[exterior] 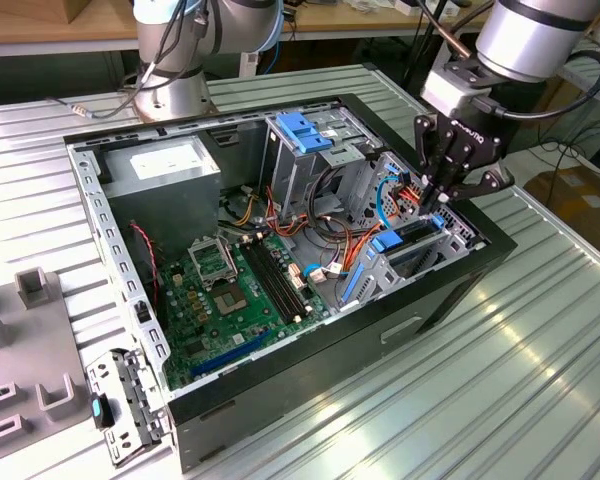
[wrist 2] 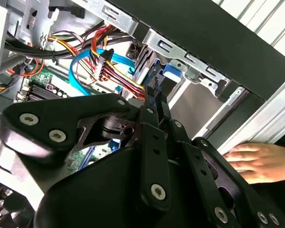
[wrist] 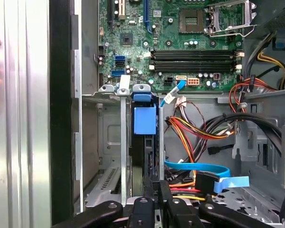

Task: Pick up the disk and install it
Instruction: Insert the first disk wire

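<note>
1. The open computer case (exterior: 450, 290) is lying on its side on the ribbed metal table (exterior: 540, 380), holding the green motherboard (exterior: 235, 290), a grey power supply box (exterior: 165, 170) in the far corner, and bundles of red, yellow and blue cables (exterior: 380, 215).
2. A metal drive cage (exterior: 305, 150) with a blue latch (exterior: 302, 128) on top is standing near the middle of the case.
3. The disk (wrist: 144, 142) is sitting on edge in the narrow metal bay (wrist: 123, 142) at the case's front wall, its blue carrier frame showing at the end nearest the motherboard.
4. The gripper (exterior: 438, 205) is reaching down over that bay; in the first wrist view its black fingers (wrist: 162, 194) are standing close together at the disk's near edge, seemingly pinching it, though contact is hard to confirm.
5. A person's hand (wrist 2: 256, 161) is resting on the table just outside the case wall.
</note>
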Tool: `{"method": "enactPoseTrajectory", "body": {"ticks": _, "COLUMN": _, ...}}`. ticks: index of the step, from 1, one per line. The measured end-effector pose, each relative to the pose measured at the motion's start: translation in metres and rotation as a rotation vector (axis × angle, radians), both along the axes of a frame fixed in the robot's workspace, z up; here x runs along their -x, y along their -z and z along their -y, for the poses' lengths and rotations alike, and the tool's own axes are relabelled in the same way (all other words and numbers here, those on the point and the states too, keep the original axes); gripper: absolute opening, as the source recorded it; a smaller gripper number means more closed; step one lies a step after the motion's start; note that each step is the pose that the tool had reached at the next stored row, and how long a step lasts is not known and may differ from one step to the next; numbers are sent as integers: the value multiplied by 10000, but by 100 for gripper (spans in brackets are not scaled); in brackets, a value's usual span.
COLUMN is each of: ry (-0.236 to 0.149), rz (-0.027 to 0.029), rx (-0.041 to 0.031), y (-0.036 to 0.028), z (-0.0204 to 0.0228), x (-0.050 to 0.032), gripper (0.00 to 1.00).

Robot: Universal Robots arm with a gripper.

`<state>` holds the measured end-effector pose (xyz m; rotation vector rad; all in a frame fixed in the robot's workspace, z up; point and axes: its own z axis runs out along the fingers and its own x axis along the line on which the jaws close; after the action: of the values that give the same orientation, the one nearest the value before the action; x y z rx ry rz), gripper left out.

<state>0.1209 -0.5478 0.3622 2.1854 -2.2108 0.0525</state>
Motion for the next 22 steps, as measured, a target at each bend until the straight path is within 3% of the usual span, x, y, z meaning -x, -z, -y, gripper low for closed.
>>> {"method": "enactPoseTrajectory", "body": {"ticks": 3, "ry": -30, "rz": 1, "rx": -23, "y": 51, "z": 7, "x": 11, "gripper": 17}}
{"method": "enactPoseTrajectory", "body": {"ticks": 6, "ry": -76, "rz": 1, "rx": -35, "y": 81, "z": 44, "x": 12, "gripper": 17}}
{"method": "enactPoseTrajectory", "body": {"ticks": 10, "ry": -264, "rz": 0, "rx": -35, "y": 94, "z": 48, "x": 24, "gripper": 17}}
{"method": "enactPoseTrajectory", "body": {"ticks": 12, "ry": -383, "rz": 0, "rx": -37, "y": 131, "z": 48, "x": 25, "gripper": 17}}
{"method": "enactPoseTrajectory", "body": {"ticks": 14, "ry": -389, "rz": -51, "rx": -42, "y": 161, "z": 48, "x": 4, "gripper": 17}}
{"method": "enactPoseTrajectory", "body": {"ticks": 22, "ry": -381, "rz": -50, "rx": -83, "y": 141, "z": 48, "x": 5, "gripper": 17}}
